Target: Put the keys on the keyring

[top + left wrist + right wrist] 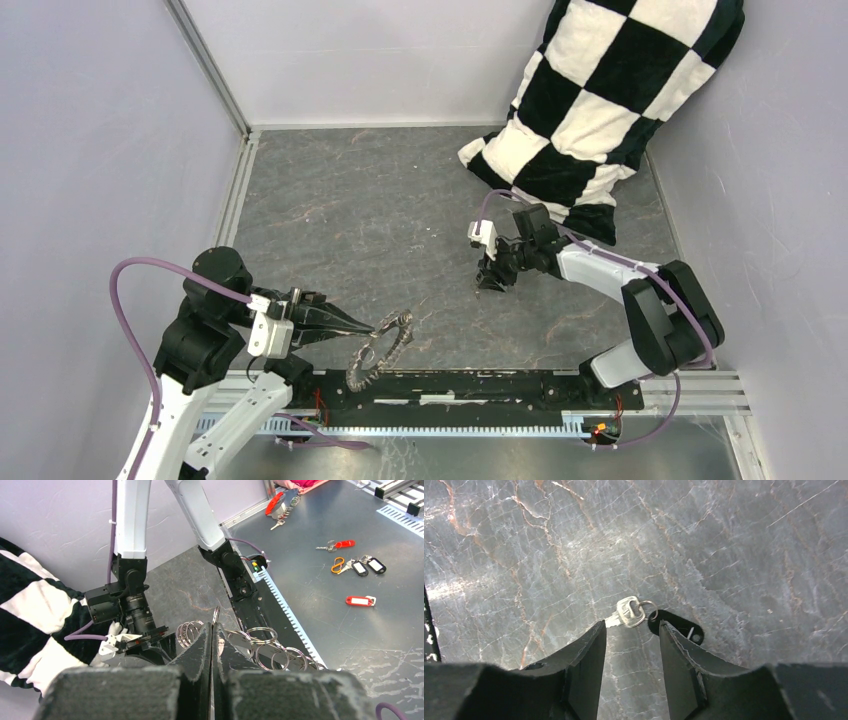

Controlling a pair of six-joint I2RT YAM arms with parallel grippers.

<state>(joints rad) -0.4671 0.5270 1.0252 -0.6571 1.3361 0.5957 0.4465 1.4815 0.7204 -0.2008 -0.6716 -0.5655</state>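
Left fingers [196, 652] pinched closed on keyring [383, 347]; right fingers [585, 652] spread apart above key [629, 612] on bench [734, 540].

Soft, even light falls from overhead and the desk [400, 200] reads clearly, with only faint, blurred shadows on it. Beyond its near edge the metal sheet [450, 455] throws back a pale sheen. At the left wrist, the left claw [211, 630] looms dark and fuzzy, out of focus, while the keyring [187, 632] coils gleam. At the right wrist the stone veins are crisp, with glare at the left side. The key [629, 612] glints, and the right claw [632, 626] is near-black.
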